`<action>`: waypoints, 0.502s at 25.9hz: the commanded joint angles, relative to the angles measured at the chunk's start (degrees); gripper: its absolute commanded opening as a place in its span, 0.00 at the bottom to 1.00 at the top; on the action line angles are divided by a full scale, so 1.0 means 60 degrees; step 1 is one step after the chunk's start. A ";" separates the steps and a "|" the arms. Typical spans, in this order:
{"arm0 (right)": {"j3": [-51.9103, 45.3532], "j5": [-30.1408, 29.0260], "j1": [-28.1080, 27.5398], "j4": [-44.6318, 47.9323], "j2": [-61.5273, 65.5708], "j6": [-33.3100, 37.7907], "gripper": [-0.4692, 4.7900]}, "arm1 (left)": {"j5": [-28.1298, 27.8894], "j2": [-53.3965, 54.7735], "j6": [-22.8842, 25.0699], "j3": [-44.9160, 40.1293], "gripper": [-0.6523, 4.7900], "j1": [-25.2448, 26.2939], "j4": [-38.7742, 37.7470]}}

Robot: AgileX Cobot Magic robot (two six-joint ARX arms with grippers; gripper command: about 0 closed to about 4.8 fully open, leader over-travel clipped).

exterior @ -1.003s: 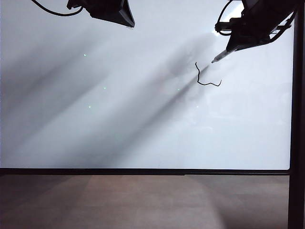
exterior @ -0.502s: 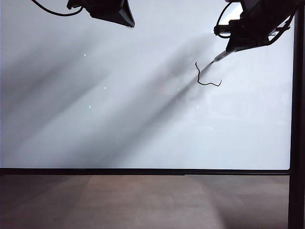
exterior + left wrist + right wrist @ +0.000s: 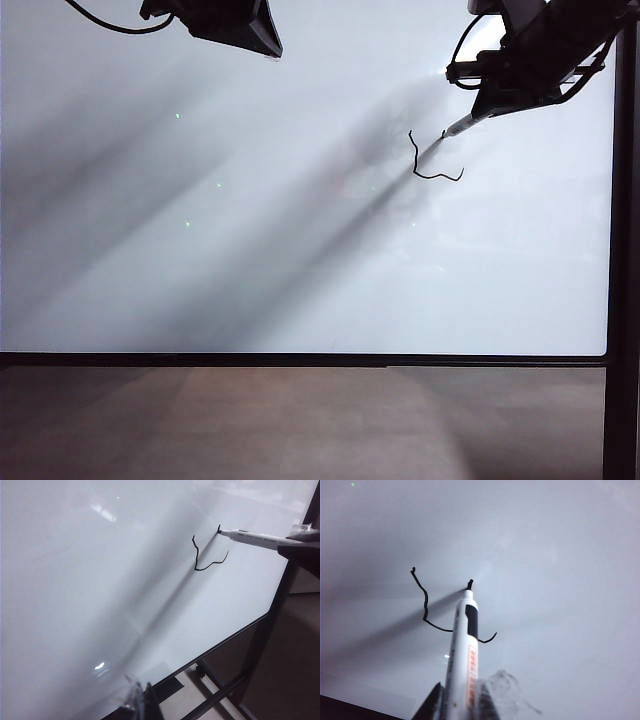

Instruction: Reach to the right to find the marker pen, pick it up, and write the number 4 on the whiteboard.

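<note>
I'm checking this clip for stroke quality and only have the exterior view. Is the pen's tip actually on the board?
Observer: In the left wrist view the marker pen has its black tip against the whiteboard, level with the top of the first stroke and to its right.
Operator: How much of the number 4 is drawn?
Observer: The right wrist view shows the number 4 as a wobbly down-stroke and crossbar; the second vertical is just started.
Operator: Is the pen held firmly?
Observer: The right gripper is closed on the barrel's lower end.
Operator: And the left gripper?
Observer: The left gripper holds nothing, well above the board's lower frame.
</note>
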 commanded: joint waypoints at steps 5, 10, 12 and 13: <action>0.0029 0.0044 0.0007 -0.0175 0.0266 -0.0022 0.08 | 0.0007 -0.0051 0.0000 0.0029 0.11 -0.0015 0.0073; 0.0022 0.0044 0.0007 -0.0324 0.0576 -0.0018 0.08 | 0.0004 -0.0051 0.0004 0.0029 0.11 -0.0015 0.0066; 0.0018 0.0044 0.0007 -0.0353 0.0637 -0.0018 0.08 | 0.0004 -0.0051 0.0004 0.0029 0.11 -0.0015 0.0066; 0.0022 0.0044 0.0007 -0.0350 0.0692 -0.0018 0.08 | 0.0007 -0.0051 0.0004 0.0029 0.11 -0.0015 0.0066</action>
